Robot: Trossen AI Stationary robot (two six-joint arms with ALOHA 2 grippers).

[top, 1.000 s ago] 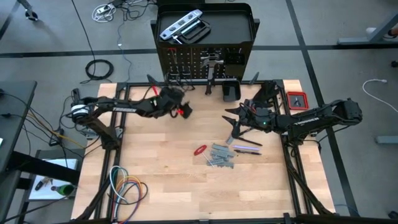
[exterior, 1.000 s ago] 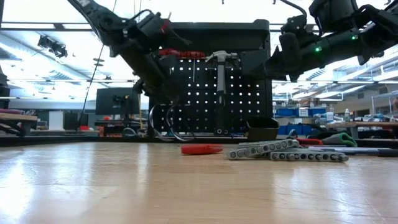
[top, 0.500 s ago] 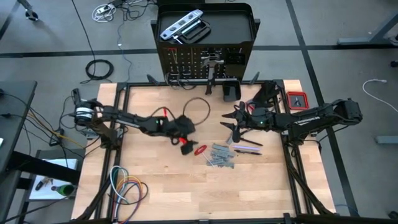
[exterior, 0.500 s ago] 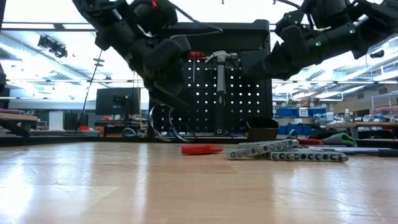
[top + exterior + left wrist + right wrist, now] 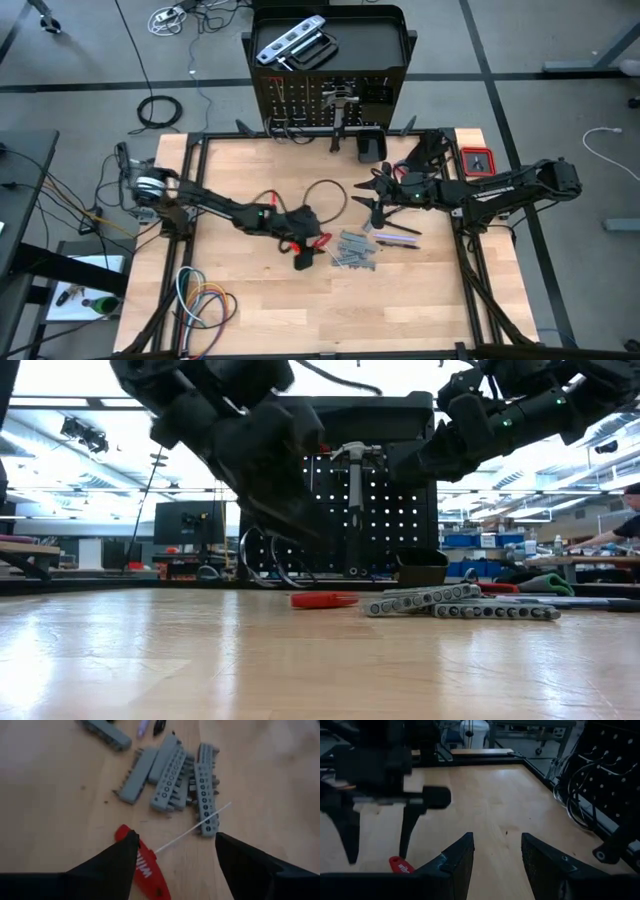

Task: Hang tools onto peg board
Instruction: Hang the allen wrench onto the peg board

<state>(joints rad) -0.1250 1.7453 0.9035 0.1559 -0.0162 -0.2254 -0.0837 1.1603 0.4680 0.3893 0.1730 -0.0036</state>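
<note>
though half-hidden, red handle (image 5: 142, 870) under left hand (image 5: 175, 851)

Coloured cable coil (image 5: 203, 300) at table corner; red box (image 5: 477, 160) at edge

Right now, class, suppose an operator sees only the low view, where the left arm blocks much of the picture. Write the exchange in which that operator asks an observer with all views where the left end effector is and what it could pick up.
Operator: Where is the left end effector?
Observer: The high view shows the left end effector over the middle of the table, right beside the red-handled tool.
Operator: Is it holding that tool?
Observer: No. In the left wrist view its fingers stand apart, and the red handle lies on the wood between them.
Operator: Is anything on top of the stand?
Observer: Yes. A silver level lies in the tray, seen only from above.
</note>
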